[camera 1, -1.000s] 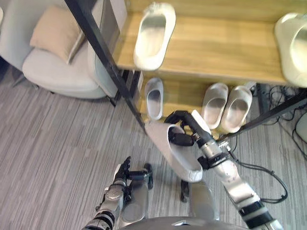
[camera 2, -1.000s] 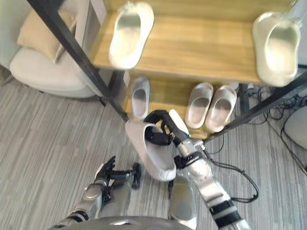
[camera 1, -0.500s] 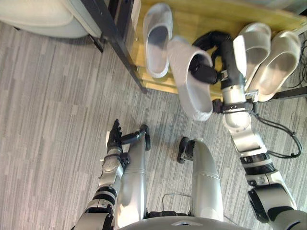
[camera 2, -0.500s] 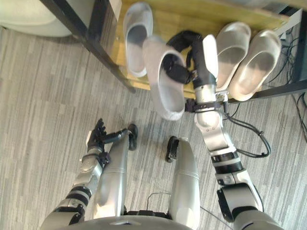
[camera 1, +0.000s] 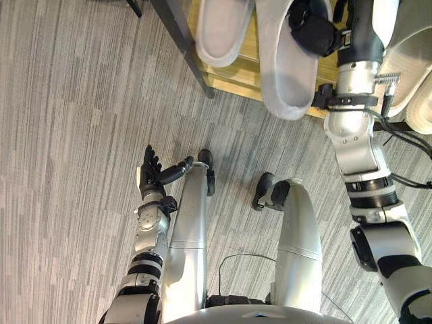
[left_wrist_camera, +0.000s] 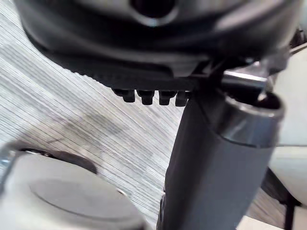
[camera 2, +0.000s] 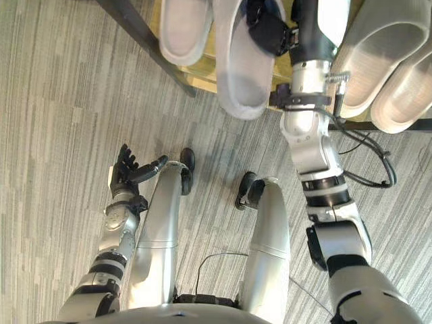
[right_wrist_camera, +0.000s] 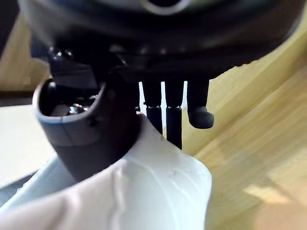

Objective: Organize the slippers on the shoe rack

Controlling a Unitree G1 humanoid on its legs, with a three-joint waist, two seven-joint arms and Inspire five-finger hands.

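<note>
Floor: I log grey carpet with fine pale streaks, laid in plank-like bands. It lies beneath the left hand and spreads out on every side of it.

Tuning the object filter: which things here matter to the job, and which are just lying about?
Job: held slipper, right hand, shelved slipper, slipper pair, rack.
Not: left hand (idle, open), floor.

The silver-grey, black-banded right arm ends in a dark right hand with a white cover; the slimmer left arm carries a black left hand.
</note>
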